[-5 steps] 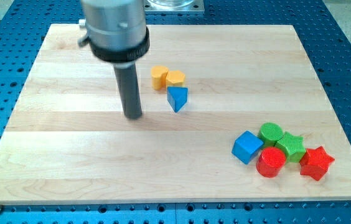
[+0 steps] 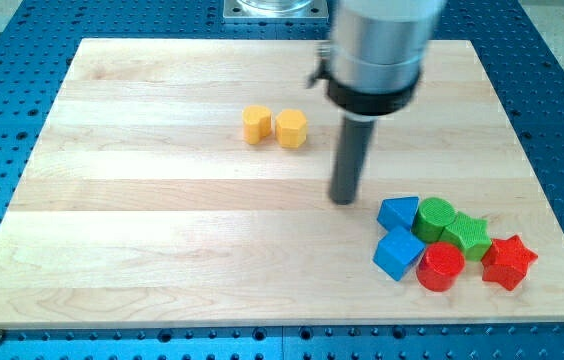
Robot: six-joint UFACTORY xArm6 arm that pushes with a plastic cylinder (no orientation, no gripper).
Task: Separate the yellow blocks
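Though unlabelled, touching yellow blocks (image 2: 274, 127)

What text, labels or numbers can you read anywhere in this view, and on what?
None. No readable writing on the wooden board, the two yellow blocks, the blue, green and red blocks, the rod or my tip, or the blue perforated table.
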